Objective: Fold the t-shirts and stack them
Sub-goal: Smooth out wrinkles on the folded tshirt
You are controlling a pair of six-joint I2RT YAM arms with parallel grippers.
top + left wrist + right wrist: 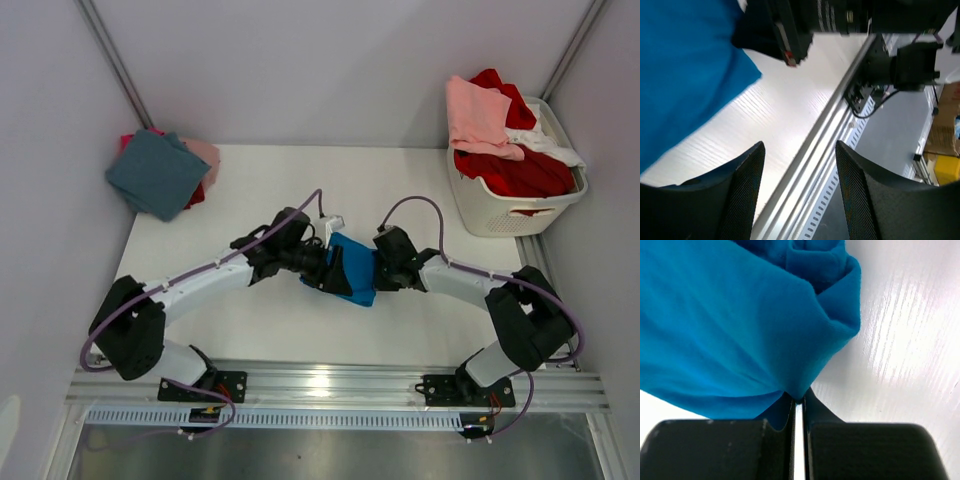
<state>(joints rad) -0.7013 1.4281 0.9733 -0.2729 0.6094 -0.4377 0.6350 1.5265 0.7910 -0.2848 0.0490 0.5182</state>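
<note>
The bright blue t-shirt is found bunched at the middle of the table, between both arms. An edge is pinched in the right claw, presumably to be drawn out for folding. The left claw is spread beside the cloth, gripping nothing, likely readied for a 2nd corner. 1 folded stack is kept far left, clear of the work.
</note>
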